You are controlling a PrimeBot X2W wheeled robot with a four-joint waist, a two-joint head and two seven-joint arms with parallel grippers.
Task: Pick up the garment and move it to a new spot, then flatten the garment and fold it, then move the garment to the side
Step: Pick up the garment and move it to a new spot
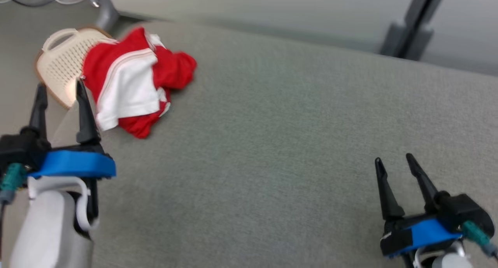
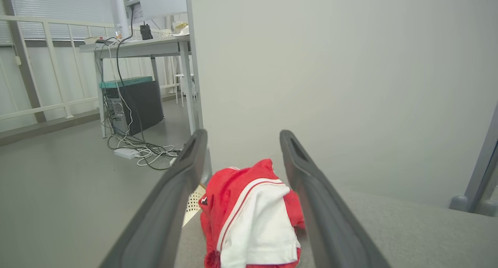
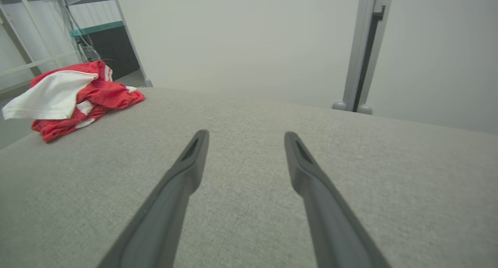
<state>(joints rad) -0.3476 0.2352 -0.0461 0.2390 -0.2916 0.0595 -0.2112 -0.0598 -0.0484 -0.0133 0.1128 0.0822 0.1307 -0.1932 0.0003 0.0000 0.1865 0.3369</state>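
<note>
left gripper: the left gripper (image 1: 60, 85) has its two long dark fingers spread wide and holds nothing. it hovers just short of the garment, and in its wrist view the cloth sits framed between the fingers.
right gripper: the right gripper (image 1: 393, 158) is also spread wide and empty, low over bare table, well apart from the garment.
garment: the crumpled red and white garment (image 1: 128, 81) lies bunched at the far-left corner of the grey fabric-covered table (image 1: 272, 143). its white panel is on top and its left side reaches the table edge.
step in hand: judged as the first pick-up, with nothing lifted yet.
how to do it well: the left fingers should go down over the thick middle of the heap, not the thin white flap, so that several layers are pinched at once. they should close fully before any lift, then raise the cloth high enough that the trailing folds clear the fabric top and do not drag.
edges: the table's left edge runs right beside the garment, and a cream perforated plastic basket (image 1: 62, 62) sits beyond and below it. a nudge leftward would likely tip the cloth off.
open room: the centre and right of the table are bare, a wide flat area that looks fit for laying out and flattening.
</note>
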